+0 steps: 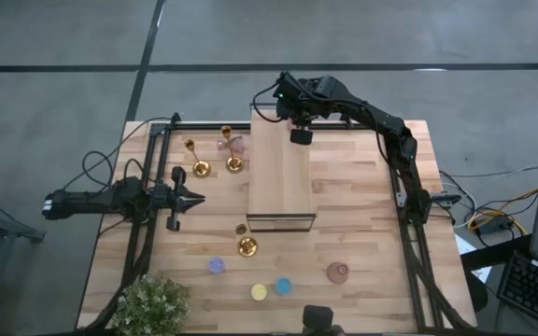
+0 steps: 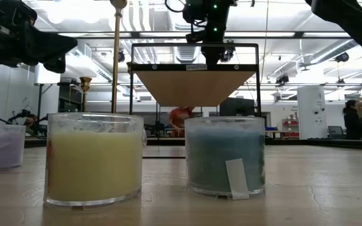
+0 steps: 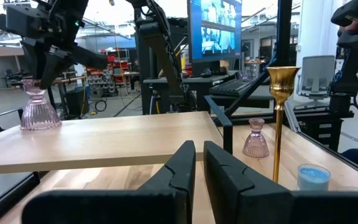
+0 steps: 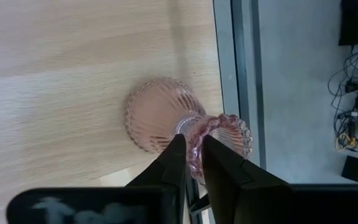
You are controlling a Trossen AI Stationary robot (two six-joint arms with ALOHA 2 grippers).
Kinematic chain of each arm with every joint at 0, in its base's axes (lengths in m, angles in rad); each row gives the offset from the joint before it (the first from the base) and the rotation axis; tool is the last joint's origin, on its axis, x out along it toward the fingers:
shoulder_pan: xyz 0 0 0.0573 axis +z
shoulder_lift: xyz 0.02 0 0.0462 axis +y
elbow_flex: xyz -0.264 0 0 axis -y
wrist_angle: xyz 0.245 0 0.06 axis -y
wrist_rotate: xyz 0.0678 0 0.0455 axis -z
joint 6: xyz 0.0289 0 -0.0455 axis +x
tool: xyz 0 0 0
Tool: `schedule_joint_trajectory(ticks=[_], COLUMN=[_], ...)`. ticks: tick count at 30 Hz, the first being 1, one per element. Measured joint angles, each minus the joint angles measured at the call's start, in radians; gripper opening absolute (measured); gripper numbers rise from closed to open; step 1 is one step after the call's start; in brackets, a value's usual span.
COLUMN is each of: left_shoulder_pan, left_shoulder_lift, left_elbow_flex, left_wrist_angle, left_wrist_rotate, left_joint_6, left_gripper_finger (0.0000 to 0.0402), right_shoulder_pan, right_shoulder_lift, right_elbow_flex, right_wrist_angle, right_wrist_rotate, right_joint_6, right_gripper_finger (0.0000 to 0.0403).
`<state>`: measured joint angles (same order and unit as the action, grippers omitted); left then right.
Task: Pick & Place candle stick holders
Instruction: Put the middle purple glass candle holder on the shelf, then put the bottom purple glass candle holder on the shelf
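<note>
My right gripper point(image 1: 299, 133) is shut on a pink holder point(image 4: 160, 115) that stands at the far end of the light-wood block point(image 1: 280, 173). My left gripper point(image 1: 197, 198) is shut and empty, level above the table left of the block. Two gold holders point(image 1: 201, 168) point(image 1: 234, 163) stand on their bases beyond it and a pink one lies on its side. A third gold holder point(image 1: 247, 245) stands near the block's near end. A third pink holder point(image 1: 337, 272) and the purple point(image 1: 216, 265), yellow point(image 1: 259, 291) and blue point(image 1: 283, 286) cups stand by the near edge. My right gripper pinches the beaded top rim point(image 4: 194, 163) of the pink holder between its two fingers; one finger seems to be inside the cup and one outside. The fingers come from above, slanting down. The holder stands upright with its ribbed base point(image 3: 39, 119) on the block.
A leafy plant point(image 1: 152, 303) stands at the near left corner. Black frame rails point(image 1: 162, 140) run along the table's left and right sides. In the low view the yellow cup point(image 2: 93, 157) and blue cup point(image 2: 225, 157) stand close in front. A person point(image 2: 180, 119) shows in the room beyond.
</note>
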<state>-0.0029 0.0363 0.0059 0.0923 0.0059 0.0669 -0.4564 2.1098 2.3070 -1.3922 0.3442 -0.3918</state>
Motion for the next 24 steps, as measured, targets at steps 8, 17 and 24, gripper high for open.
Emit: schedule_joint_trajectory(ticks=[8, 17, 24], left_shoulder_pan=[0.0, 0.0, 0.0], left_shoulder_lift=[0.0, 0.0, 0.0], left_elbow_flex=[0.0, 0.0, 0.0], left_wrist_angle=[0.0, 0.0, -0.001], left_wrist_rotate=[0.0, 0.0, 0.0], left_joint_6=[0.0, 0.0, 0.0], left_gripper_finger=[0.0037, 0.0037, 0.0037], right_shoulder_pan=[0.0, 0.014, 0.051], right_shoulder_lift=[0.0, -0.01, -0.04], right_elbow_flex=[0.002, 0.028, 0.028], right_wrist_angle=[0.008, 0.014, -0.012], right_wrist_rotate=[-0.002, -0.005, -0.005], right_joint_6=[-0.006, -0.008, 0.008], right_gripper_finger=[0.0101, 0.0138, 0.0148])
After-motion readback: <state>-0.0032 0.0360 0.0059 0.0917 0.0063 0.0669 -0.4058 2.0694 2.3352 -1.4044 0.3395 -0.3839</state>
